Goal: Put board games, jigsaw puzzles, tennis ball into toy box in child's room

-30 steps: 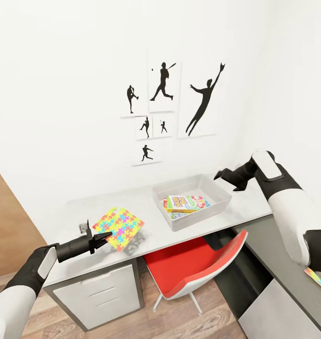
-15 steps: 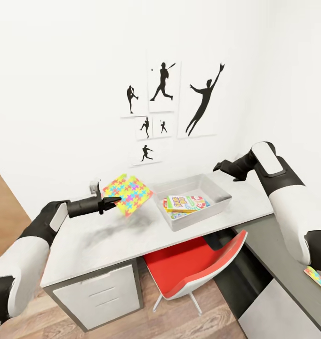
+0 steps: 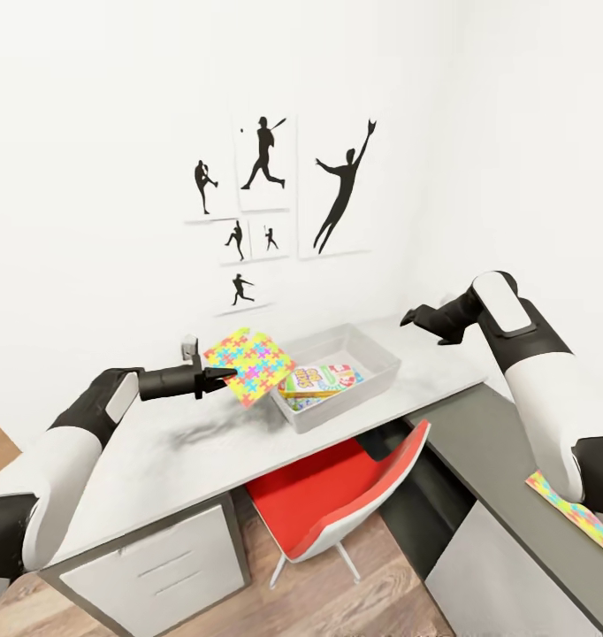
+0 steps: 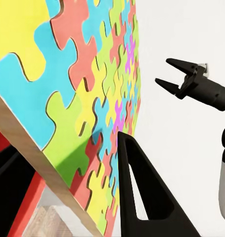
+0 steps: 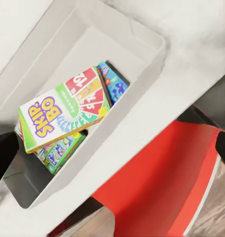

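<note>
My left gripper point(image 3: 218, 379) is shut on a corner of a jigsaw puzzle point(image 3: 250, 364), a flat square of multicolour pieces held tilted in the air at the left end of the toy box point(image 3: 383, 364). In the left wrist view the puzzle point(image 4: 67, 84) is close up, with one black finger point(image 4: 142, 192) lying across its face. The grey toy box point(image 5: 142, 123) holds board games: Skip-Bo point(image 5: 63, 111) on top, a green box point(image 5: 60, 150) and a blue one point(image 5: 112, 81) beneath. My right gripper point(image 3: 405, 318) hovers open beyond the box's right end. A second jigsaw puzzle point(image 3: 571, 511) lies on the lower dark section.
The table point(image 3: 160, 460) has white drawers point(image 3: 151, 566) at the left. A red chair point(image 3: 337, 495) is tucked under it, below the toy box. Baseball-player pictures point(image 3: 266, 168) hang on the white wall behind.
The left gripper lifted the jigsaw puzzle off the table and carried it right, up to the toy box's left end. The head view has panned. The right arm barely moved.
</note>
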Tool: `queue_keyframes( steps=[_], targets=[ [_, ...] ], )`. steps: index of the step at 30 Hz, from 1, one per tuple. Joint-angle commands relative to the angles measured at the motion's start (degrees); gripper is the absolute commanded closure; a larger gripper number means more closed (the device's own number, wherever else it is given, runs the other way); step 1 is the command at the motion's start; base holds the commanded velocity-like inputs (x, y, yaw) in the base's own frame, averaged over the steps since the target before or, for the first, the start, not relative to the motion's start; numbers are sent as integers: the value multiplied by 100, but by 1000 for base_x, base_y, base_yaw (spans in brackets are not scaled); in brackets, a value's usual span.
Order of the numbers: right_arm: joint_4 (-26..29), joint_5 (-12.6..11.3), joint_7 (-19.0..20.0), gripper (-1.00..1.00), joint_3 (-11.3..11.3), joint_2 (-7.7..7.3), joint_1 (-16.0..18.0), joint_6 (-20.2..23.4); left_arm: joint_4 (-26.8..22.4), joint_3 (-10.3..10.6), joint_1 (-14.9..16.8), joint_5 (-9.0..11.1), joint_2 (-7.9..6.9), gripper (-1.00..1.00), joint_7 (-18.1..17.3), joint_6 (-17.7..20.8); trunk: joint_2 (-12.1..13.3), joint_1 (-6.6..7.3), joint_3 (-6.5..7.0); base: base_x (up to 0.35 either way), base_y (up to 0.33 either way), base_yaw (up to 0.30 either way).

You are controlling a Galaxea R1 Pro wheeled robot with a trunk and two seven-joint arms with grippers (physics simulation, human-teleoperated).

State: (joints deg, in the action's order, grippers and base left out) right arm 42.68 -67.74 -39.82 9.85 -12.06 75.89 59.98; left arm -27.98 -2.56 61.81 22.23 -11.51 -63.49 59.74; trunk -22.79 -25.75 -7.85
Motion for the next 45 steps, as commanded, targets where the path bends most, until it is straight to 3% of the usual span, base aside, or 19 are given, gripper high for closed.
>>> queue_keyframes(
  steps=[1, 13, 29, 45],
  targets=[
    [4, -52, -54, -100, 27, -4, 6, 2, 1, -16, 6, -17, -3, 100, -24, 20, -13, -4, -13, 72, 0, -111],
    [12, -10, -75, -100, 51, 44, 4, 2, 3, -15, 7, -34, -20, 100, -24, 3, -13, -4, -14, 149, 0, -36],
    [12, -4, -80, -100, 66, 72, 13, 2, 3, -9, 7, -26, -39, 100, -31, 3, -13, -4, 12, 102, -2, -240],
    [12, 2, -87, -100, 69, 107, 31, 2, 11, -26, 7, -22, -44, 100, -22, -15, -13, -4, 13, 99, -12, -15]
  ],
)
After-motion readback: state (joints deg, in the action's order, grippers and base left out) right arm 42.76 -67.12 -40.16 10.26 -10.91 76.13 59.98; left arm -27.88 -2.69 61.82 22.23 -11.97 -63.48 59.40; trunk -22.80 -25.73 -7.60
